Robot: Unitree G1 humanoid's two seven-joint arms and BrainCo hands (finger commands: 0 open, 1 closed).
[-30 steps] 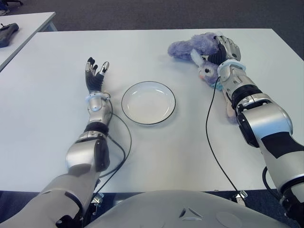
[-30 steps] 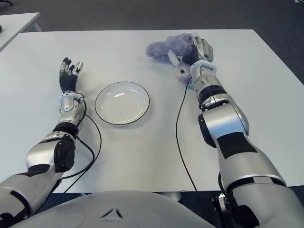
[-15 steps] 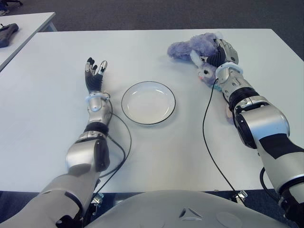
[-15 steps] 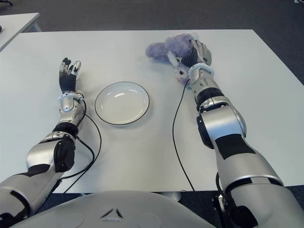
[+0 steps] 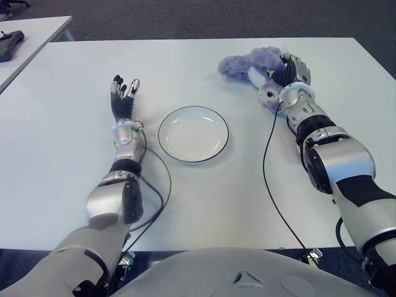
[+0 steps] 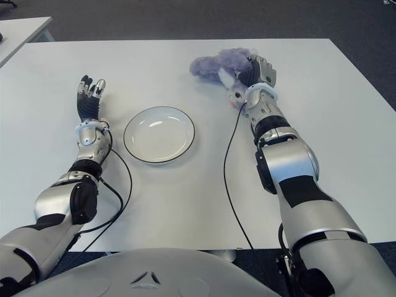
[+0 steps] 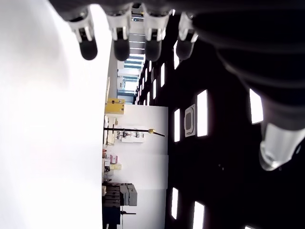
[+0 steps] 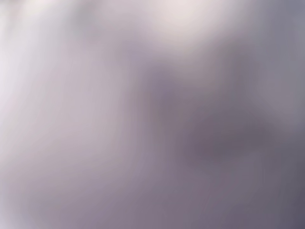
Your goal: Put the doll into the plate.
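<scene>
The doll [image 5: 250, 62] is a fluffy lavender plush with a pale face and white ears, lying on the white tabletop [image 5: 204, 198] at about 1 o'clock from the empty, dark-rimmed plate [image 5: 193, 133]. The right robot hand [image 5: 289, 69] lies against it; whether the fingers actually clasp the plush cannot be told. Since a second ago, that hand has sunk slightly lower. The left robot hand [image 5: 124, 96], at 10 o'clock from the plate, keeps its fingers extended, holding nothing.
</scene>
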